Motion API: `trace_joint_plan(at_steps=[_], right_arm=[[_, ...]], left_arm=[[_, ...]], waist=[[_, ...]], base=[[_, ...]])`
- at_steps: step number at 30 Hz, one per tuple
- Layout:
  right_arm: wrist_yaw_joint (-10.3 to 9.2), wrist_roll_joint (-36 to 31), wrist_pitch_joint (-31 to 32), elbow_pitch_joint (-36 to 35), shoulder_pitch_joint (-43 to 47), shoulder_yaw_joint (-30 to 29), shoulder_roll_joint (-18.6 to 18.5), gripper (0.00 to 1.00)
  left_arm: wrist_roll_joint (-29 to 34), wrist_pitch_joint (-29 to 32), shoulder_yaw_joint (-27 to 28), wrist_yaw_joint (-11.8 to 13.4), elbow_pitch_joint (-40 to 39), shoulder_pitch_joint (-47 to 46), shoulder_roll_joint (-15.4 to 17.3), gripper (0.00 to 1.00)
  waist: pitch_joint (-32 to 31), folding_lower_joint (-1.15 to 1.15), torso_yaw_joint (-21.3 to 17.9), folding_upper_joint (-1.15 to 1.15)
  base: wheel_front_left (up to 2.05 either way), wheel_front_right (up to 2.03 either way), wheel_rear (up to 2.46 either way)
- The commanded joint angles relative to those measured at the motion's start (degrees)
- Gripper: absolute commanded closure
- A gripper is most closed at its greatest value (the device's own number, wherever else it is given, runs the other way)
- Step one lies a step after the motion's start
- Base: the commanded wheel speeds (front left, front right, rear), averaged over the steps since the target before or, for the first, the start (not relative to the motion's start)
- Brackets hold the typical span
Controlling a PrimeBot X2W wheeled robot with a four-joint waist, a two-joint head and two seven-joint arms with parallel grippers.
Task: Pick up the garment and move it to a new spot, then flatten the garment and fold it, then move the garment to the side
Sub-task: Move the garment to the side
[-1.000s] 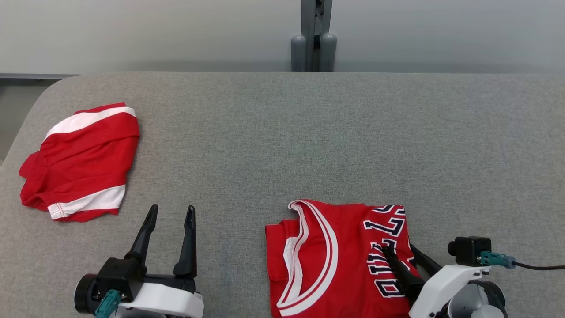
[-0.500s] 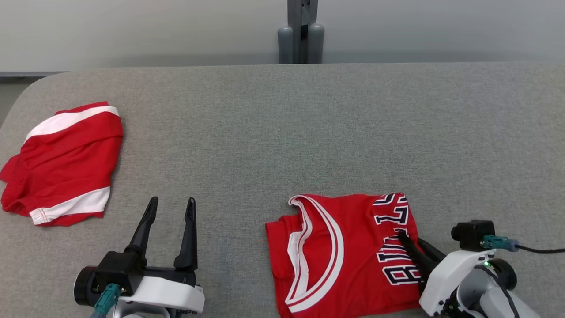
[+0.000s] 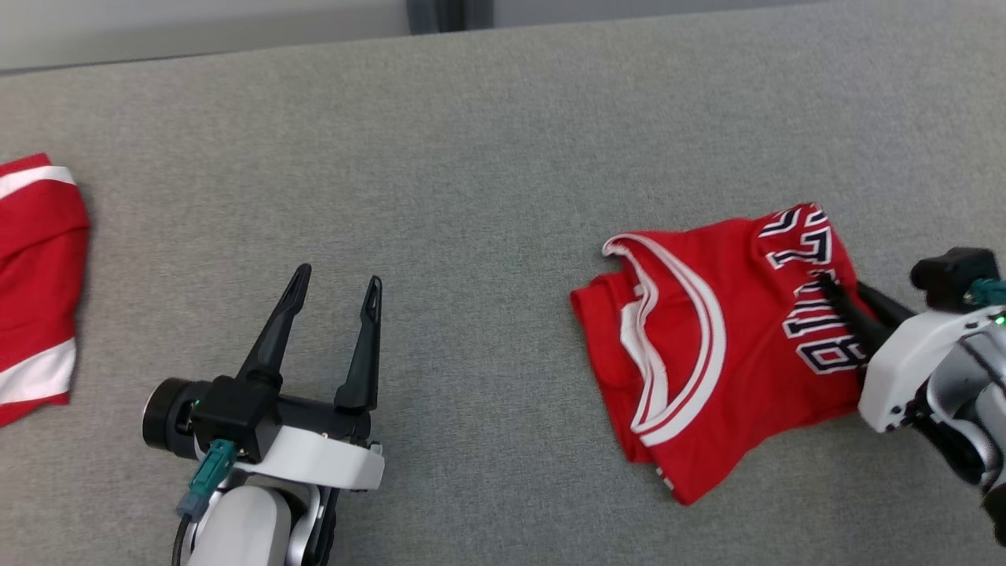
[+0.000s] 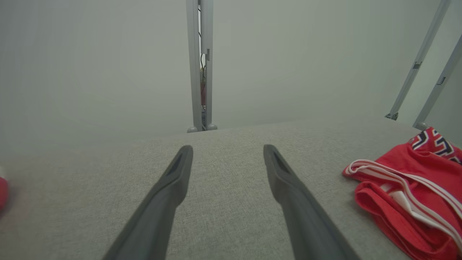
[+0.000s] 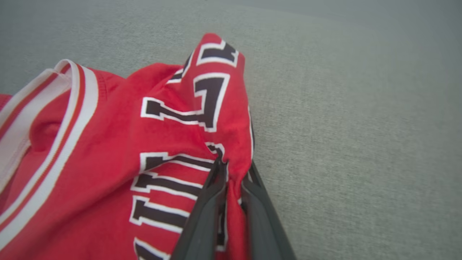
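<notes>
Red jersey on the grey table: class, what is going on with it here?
The right gripper is shut on the lettered edge of the red jersey, pinching a fold of cloth. The left gripper hovers open over the grey table, holding nothing. A second red garment lies at the far left.

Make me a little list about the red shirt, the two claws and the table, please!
shirt: red shirt, crumpled, white stripes, dark letters, on the gray table
right claw: shut, pinching the shirt's lettered edge
left claw: open, holding nothing, apart from the shirt
other cloth: red and white, far left
</notes>
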Motion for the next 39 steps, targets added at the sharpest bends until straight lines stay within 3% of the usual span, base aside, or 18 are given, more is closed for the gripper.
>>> trace_joint_plan(at_steps=[1, 10, 14, 15, 18, 19, 20, 26, 33, 34, 35, 36, 39], right_arm=[[-0.06, -0.3, -0.2, 0.5, -1.6, -0.7, -1.7, 1.0], [-0.05, -3.7, -2.6, 5.3, -7.5, -7.5, -7.0, 1.0], [-0.06, -8.8, -3.6, 8.2, -10.5, -13.0, -8.4, 1.0], [0.0, -9.2, -2.9, 7.4, -10.4, -12.1, -6.9, 1.0], [-0.07, -17.3, -3.3, 8.4, -12.8, -15.2, -8.0, 1.0], [-0.07, -19.6, -3.4, 9.0, -13.3, -17.1, -7.1, 1.0], [-0.05, -26.2, -3.8, 9.8, -13.7, -20.6, -6.2, 1.0], [-0.05, -41.3, -1.9, 8.1, -12.5, -32.2, -1.4, 1.0], [-0.04, -49.8, 2.3, 4.2, -9.9, -39.2, 3.3, 1.0], [-0.04, -50.2, 2.7, 3.9, -9.6, -39.6, 3.7, 0.95], [-0.04, -50.1, 2.9, 3.5, -9.4, -39.8, 4.2, 0.59], [-0.04, -50.3, 3.1, 3.1, -9.4, -40.1, 4.7, 0.0], [-0.05, -50.7, 3.4, 1.5, -9.2, -40.0, 5.2, 0.0]], left_arm=[[0.6, -0.2, -0.1, -0.4, -0.4, -1.9, 0.2, 0.0], [2.6, -0.2, -0.6, -1.6, -1.3, -6.1, 0.2, 0.0], [3.7, -0.2, -0.1, -2.2, -2.0, -7.2, 0.3, 0.0], [3.8, -0.2, 0.0, -2.2, -2.1, -7.2, 0.3, 0.0], [4.1, -0.1, 0.3, -2.6, -2.4, -7.6, 0.4, 0.0], [4.1, -0.1, 0.4, -2.7, -2.4, -7.8, 0.4, 0.0], [3.9, -0.1, 0.4, -2.9, -2.3, -7.9, 0.3, 0.0], [3.2, 0.0, 1.0, -2.9, -2.7, -7.2, 0.3, 0.0], [2.7, 0.0, 1.1, -2.8, -2.7, -6.6, 0.3, 0.0], [2.7, 0.0, 1.2, -2.8, -2.6, -6.7, 0.3, 0.0], [2.6, 0.0, 1.2, -2.7, -2.5, -6.8, 0.3, 0.0], [2.5, 0.0, 1.2, -2.7, -2.4, -6.9, 0.3, 0.0], [2.0, 0.0, 0.9, -2.6, -2.2, -6.9, 0.3, 0.0]], waist=[[4.2, 0.0, -3.1, 0.0], [10.8, 0.0, -5.6, 0.0], [13.2, 0.0, -6.6, 0.0], [13.5, 0.0, -6.7, 0.0], [14.6, 0.0, -7.0, 0.0], [14.8, 0.0, -7.0, 0.0], [15.1, 0.0, -6.7, 0.0], [15.5, 0.0, -5.7, 0.0], [16.0, 0.0, -4.5, 0.0], [16.0, 0.0, -4.3, 0.0], [16.0, 0.0, -4.2, 0.0], [16.0, 0.0, -4.0, 0.0], [15.7, 0.0, -3.7, 0.0]], base=[[0.0, 0.0, 0.0], [0.0, 0.0, 0.0], [0.0, 0.0, 0.0], [0.0, 0.0, 0.0], [0.0, 0.0, 0.0], [0.0, 0.0, 0.0], [0.0, 0.0, 0.0], [0.0, 0.0, 0.0], [0.0, 0.0, 0.0], [0.0, 0.0, 0.0], [0.0, 0.0, 0.0], [0.0, 0.0, 0.0], [0.0, 0.0, 0.0]])
